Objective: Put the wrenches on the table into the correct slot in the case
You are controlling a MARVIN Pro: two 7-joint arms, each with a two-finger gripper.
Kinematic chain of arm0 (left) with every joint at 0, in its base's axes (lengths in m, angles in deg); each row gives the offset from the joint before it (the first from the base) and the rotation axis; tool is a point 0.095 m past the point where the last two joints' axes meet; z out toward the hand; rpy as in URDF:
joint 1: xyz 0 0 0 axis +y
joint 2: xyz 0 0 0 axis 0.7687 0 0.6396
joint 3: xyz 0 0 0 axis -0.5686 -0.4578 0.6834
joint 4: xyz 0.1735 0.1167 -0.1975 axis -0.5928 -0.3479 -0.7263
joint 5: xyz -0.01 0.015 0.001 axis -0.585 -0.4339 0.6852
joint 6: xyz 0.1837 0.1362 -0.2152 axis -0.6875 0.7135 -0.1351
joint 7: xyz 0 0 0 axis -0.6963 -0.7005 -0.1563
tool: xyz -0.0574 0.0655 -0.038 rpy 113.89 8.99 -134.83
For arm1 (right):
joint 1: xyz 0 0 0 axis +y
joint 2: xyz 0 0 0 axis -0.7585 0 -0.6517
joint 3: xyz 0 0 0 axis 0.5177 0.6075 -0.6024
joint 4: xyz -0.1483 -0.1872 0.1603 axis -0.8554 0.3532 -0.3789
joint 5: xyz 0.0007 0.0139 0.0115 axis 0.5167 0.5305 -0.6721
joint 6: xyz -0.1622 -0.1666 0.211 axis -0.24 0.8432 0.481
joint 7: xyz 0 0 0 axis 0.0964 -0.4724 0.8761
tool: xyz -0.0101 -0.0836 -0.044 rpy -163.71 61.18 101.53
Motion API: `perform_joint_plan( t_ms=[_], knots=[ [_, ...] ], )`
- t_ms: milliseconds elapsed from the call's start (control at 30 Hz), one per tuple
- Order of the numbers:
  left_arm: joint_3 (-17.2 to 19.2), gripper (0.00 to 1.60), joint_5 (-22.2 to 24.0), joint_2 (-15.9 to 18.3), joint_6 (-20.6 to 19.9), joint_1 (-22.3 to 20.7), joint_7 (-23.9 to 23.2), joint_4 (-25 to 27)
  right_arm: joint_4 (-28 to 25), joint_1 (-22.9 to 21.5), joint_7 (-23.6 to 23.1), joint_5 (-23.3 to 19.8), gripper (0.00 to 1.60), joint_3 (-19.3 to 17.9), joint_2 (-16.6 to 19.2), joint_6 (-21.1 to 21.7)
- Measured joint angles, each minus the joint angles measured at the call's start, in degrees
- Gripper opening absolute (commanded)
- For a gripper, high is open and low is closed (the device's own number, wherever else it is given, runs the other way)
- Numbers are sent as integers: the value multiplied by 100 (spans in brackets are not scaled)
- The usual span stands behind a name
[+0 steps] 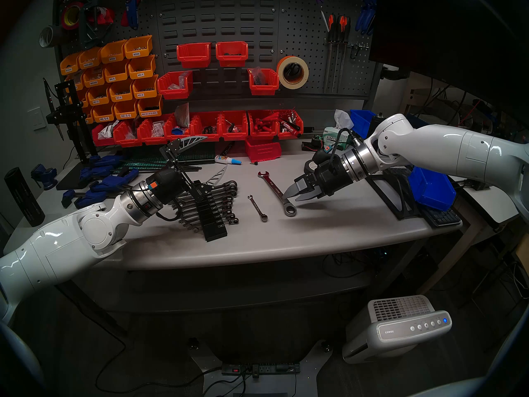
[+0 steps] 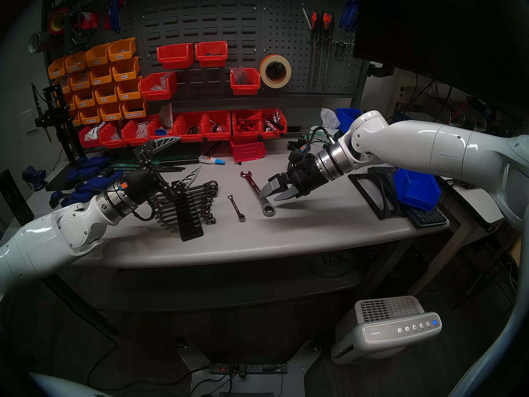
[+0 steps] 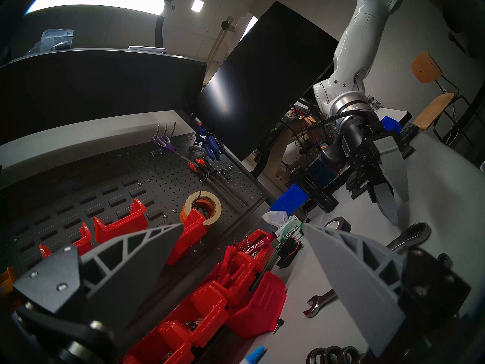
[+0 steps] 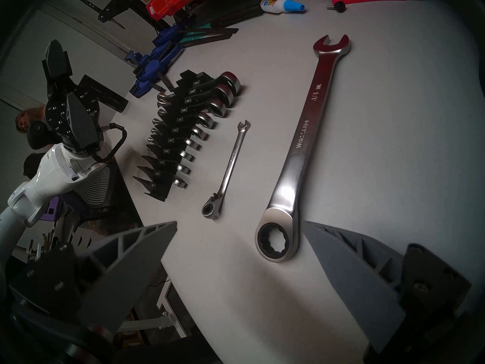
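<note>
Two chrome wrenches lie loose on the grey table [image 1: 329,233]: a long one [image 1: 276,193] [image 4: 307,140] and a short thin one [image 1: 257,208] [image 4: 231,166] to its left. The black case [image 1: 213,216] [image 4: 168,150] stands further left with several wrenches in its slots. My right gripper [image 1: 289,199] [image 4: 240,222] hangs open just above the long wrench's ring end, holding nothing. My left gripper [image 1: 216,152] [image 3: 243,225] is open and empty, raised over the far end of the case and pointing toward the back bins.
Red bins [image 1: 200,127] line the back of the table, with one loose red bin [image 1: 262,150] and a glue bottle [image 1: 227,159] in front. Blue clamps [image 1: 100,181] lie at the left. A black stand [image 1: 395,193], blue bin [image 1: 429,187] and keyboard [image 1: 440,216] sit at the right.
</note>
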Motion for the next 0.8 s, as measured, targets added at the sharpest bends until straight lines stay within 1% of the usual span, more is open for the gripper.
perform_joint_plan(
  t_ms=[233,400,567,800],
  knots=[
    [-1,160,0,2,-2,0,0,0,394,-47,195,-11,160,-21,-318,273],
    [-2,160,0,3,-2,0,0,0,633,-51,349,20,160,-33,-563,331],
    [-3,160,0,3,-3,1,0,0,773,-51,448,87,160,-55,-810,359],
    [-3,160,0,5,-4,1,0,0,836,-52,642,319,160,-52,-1165,379]
  ],
)
